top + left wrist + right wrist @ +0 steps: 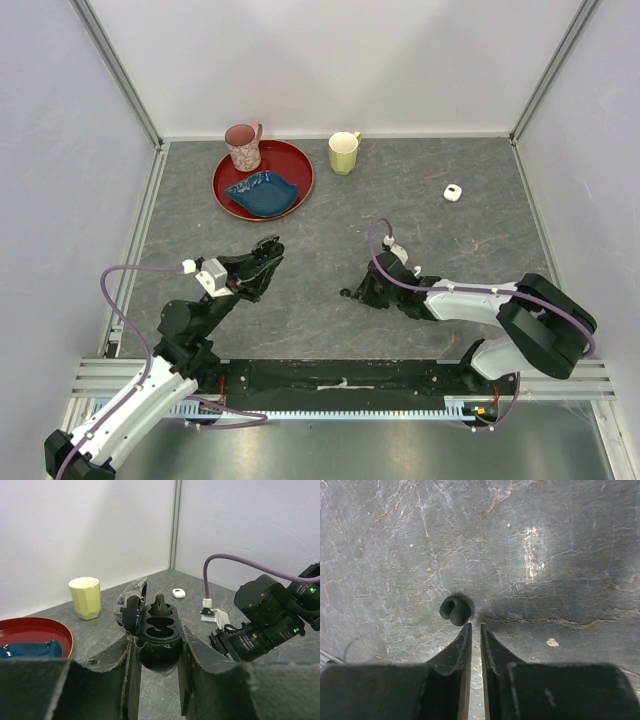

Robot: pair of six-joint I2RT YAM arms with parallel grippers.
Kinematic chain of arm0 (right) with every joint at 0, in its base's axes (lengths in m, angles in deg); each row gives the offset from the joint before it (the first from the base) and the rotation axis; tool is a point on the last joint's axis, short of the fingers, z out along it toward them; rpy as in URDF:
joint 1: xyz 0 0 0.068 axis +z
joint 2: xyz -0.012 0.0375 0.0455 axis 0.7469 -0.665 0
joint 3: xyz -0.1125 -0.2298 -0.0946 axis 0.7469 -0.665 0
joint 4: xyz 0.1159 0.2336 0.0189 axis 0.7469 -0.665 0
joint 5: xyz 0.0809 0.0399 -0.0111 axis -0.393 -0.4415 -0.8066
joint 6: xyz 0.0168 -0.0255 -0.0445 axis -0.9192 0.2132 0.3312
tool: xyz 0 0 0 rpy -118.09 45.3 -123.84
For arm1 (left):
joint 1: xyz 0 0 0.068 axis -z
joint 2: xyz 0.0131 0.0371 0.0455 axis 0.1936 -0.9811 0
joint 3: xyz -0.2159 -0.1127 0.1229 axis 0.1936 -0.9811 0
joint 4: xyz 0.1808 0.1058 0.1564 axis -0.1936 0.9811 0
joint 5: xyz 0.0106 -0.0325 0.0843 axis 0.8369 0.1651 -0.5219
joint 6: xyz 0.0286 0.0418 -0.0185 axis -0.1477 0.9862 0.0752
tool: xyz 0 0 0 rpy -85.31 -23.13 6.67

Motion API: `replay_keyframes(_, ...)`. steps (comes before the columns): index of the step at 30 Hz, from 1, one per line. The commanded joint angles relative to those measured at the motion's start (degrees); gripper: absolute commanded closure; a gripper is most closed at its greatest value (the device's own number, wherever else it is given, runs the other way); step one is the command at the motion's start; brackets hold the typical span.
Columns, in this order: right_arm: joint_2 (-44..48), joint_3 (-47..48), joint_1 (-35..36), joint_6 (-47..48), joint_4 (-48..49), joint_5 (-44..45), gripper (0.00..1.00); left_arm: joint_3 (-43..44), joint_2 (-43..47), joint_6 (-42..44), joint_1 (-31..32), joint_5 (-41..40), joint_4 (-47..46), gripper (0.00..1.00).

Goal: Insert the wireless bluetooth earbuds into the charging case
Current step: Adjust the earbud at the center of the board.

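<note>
The left gripper [159, 647] is clamped on the charging case [159, 630], a black case rather than a white one, pinched by its lower body between the two fingers and held clear of the table [320, 215]. The case stands open, its lid [131, 605] swung to the left in the left wrist view and two round sockets facing up; whether anything sits in them cannot be told. In the overhead view this gripper [265, 255] hangs left of centre, below the red tray [262, 205].

The right gripper [475, 626] is low over the table with its fingers [462, 645] drawn almost together, only a thin slit between them and nothing in it. One earbud [454, 610], small, dark and curled, lies on the table just beyond the tip of the left-hand finger in the right wrist view, outside the slit. A small white rounded object [452, 192] lies well apart near the far right corner
</note>
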Motion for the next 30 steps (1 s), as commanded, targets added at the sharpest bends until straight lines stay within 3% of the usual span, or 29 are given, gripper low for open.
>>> replay_keyframes(1, -0.25, 0.96, -0.02, -0.89, -0.01, 1.84, 0.8, -0.03, 0.8, -1.16, 0.02, -1.5, -0.6, 0.98)
replay_keyframes(7, 5.98, 0.52, -1.42, 5.87, -0.53, 4.21, 0.65, 0.06, 1.94, -0.72, 0.03, -2.11, 0.81, 0.98)
replay_keyframes(9, 8.28, 1.22, -2.3, 10.5, -0.36, 3.87, 0.53, -0.12, 2.03, -0.72, 0.11, -2.47, 0.73, 0.98)
replay_keyframes(12, 6.62, 4.64, -4.76, 19.45, -0.45, -2.62, 0.51, -0.3, 1.85, -0.99, 0.02, -2.29, 0.11, 0.98)
replay_keyframes(16, -1.62, 10.35, -7.49, 29.48, -3.42, -15.17, 0.53, -0.3, 0.8, -1.34, 0.02, -1.5, -0.94, 0.98)
replay_keyframes(19, -5.41, 13.17, -7.67, 34.34, -4.58, -19.15, 0.54, 0.05, 0.36, -1.43, 0.02, -0.89, -0.86, 0.98)
replay_keyframes(30, -8.77, 15.29, -7.67, 40.24, -9.68, -18.55, 0.55, 0.06, 1.06, -1.08, 0.11, -1.77, -0.15, 0.98)
